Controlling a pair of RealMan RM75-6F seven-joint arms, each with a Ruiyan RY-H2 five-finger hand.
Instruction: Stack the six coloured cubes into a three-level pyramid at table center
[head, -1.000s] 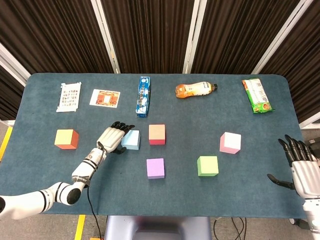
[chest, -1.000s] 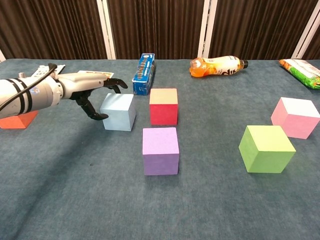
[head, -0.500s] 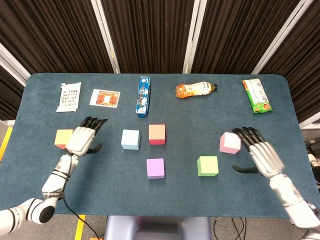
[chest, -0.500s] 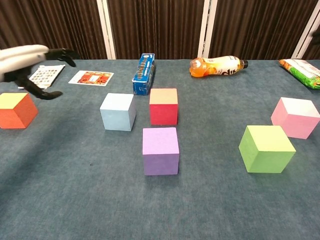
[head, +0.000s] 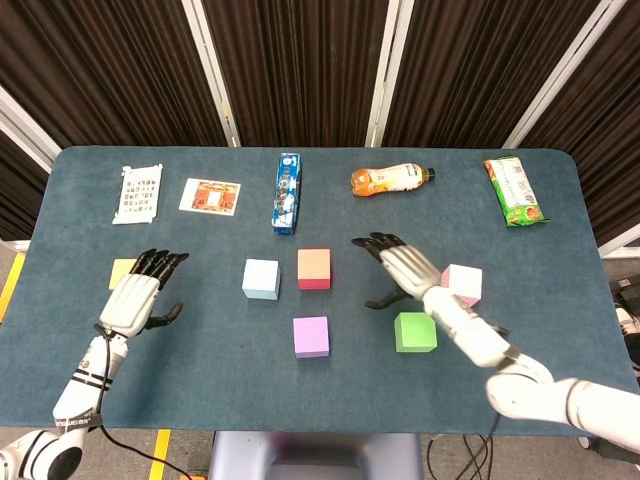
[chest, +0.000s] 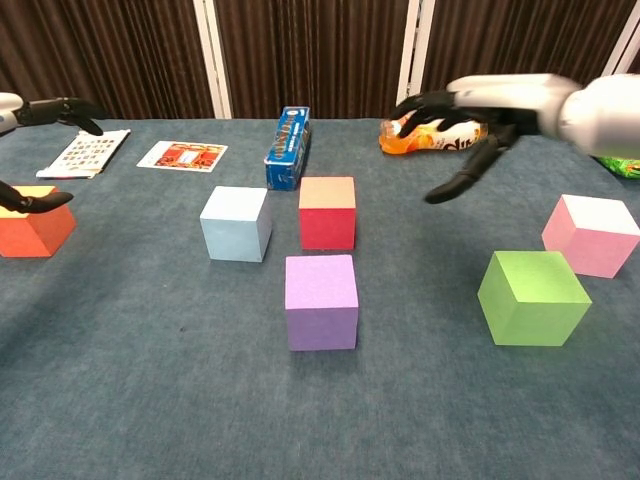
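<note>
Both hands spread, empty — left hand (head: 135, 296) whole only in head view.

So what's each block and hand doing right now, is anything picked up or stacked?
Left hand: open, holding nothing, over the orange cube.
Right hand: open, holding nothing.
Blue cube, red cube, purple cube, green cube, pink cube: on the table, unstacked.
</note>
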